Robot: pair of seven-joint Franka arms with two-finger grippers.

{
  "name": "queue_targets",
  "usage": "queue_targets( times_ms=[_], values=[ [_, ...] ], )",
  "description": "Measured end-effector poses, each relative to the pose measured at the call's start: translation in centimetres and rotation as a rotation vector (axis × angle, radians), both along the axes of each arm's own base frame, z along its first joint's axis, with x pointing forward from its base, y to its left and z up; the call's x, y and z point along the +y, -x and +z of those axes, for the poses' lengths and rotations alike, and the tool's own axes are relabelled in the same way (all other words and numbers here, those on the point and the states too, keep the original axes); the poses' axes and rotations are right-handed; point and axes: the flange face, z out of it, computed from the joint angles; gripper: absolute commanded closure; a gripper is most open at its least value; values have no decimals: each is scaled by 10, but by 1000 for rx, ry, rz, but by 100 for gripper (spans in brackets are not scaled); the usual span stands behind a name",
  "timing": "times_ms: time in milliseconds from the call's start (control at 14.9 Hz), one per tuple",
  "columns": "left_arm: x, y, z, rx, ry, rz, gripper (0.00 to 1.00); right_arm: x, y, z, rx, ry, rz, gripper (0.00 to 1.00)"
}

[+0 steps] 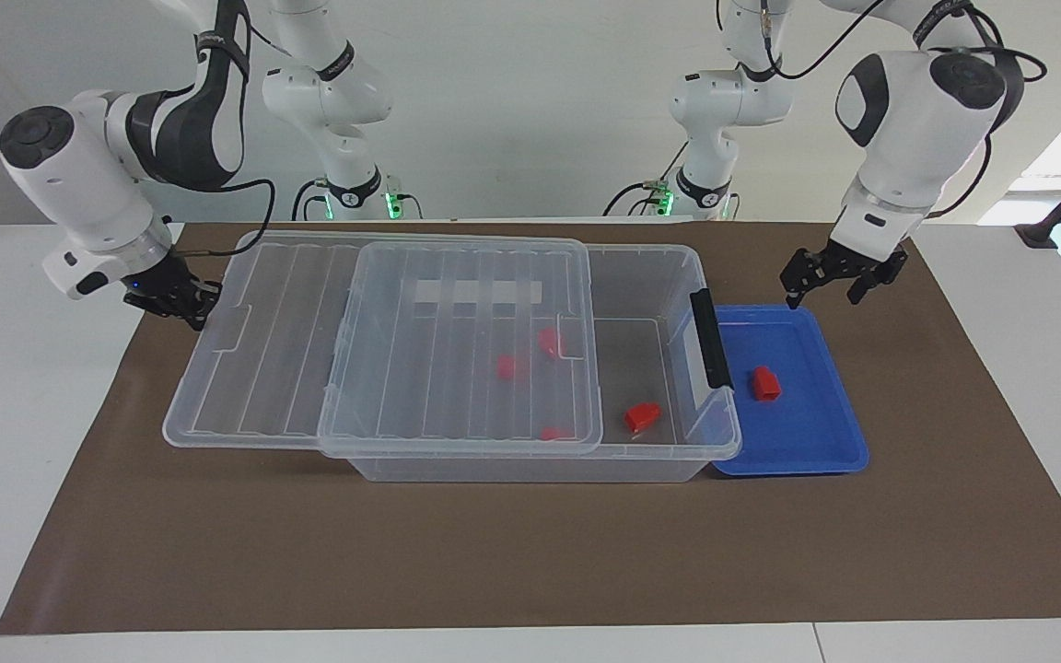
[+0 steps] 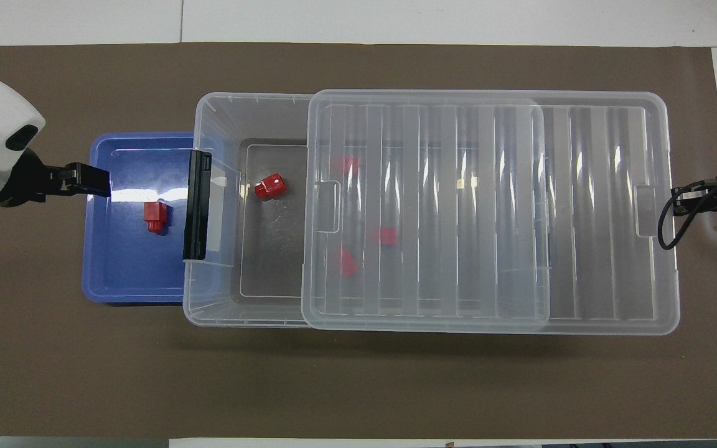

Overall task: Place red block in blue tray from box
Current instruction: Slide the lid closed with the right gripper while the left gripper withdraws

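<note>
red block [image 1: 765,383] lies flat in the blue tray [image 1: 825,442], toward the end that touches the box [image 1: 669,276], so from how things lie the placing itself looks done. your left pincer [image 1: 842,273] hangs up in the air over the tray's robot-side rim with its fingers spread and nothing between them; lift it straight clear, and don't swing low over the tray, since a brush could knock the block out. your right pincer [image 1: 171,300] is at the ribbed lid [image 1: 383,350], at the edge toward the right arm's end of the table, fingers closed; whether it pinches the rim or only presses against it you cannot tell from here. if you mean to shut the box, slide the lid level and slow so it rides the walls and doesn't tip in. one red piece [image 1: 642,416] sits in the open part of the box near the black latch handle [image 1: 711,337]; the other red pieces under the lid show only as blurred shapes, and their count is uncertain. in the overhead view the right pincer is mostly in view at the picture's edge.
</note>
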Motion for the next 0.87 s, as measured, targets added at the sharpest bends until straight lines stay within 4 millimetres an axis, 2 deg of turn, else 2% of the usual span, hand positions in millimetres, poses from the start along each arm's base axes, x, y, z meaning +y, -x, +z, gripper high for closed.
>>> queue_targets(
  times_ms=[134, 269, 605, 874],
  values=[
    [3, 3, 33, 0, 1, 5, 0, 10, -1, -1, 0, -1, -1, 100],
    [13, 7, 51, 23, -1, 23, 0, 15, -2, -5, -8, -2, -5, 100],
    [36, 7, 57, 55, -3, 40, 0, 30, -3, -12, -12, -2, -21, 100],
    [36, 7, 53, 69, -5, -4, 0, 62, -5, -12, -13, 1, -46, 100]
  ],
)
